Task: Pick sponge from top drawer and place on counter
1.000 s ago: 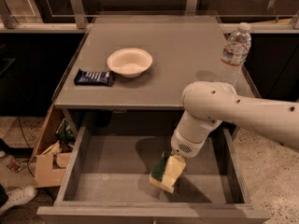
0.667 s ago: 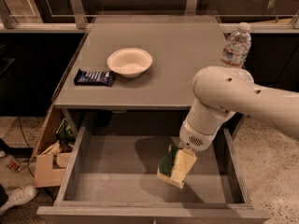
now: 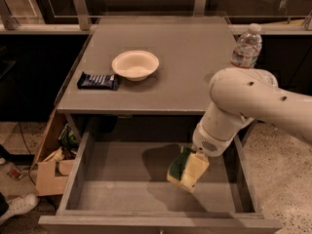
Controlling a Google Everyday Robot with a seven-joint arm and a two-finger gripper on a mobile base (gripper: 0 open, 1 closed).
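Note:
The sponge (image 3: 191, 171), dark green scrub layer over yellow foam, hangs tilted above the right half of the open top drawer (image 3: 122, 199). My gripper (image 3: 186, 161) is at the end of the white arm and is shut on the sponge, holding it clear of the drawer floor. One broad, tan finger shows in front of the sponge. The grey counter (image 3: 180, 57) lies above and behind the drawer.
On the counter stand a white bowl (image 3: 135, 65), a dark blue snack wrapper (image 3: 98, 81) at the left edge and a water bottle (image 3: 246, 47) at the right edge. A cardboard box (image 3: 48, 172) with clutter sits on the floor left of the drawer.
The arm has risen and shifted right, carrying the sponge up off the drawer floor and a little toward the drawer's right side.

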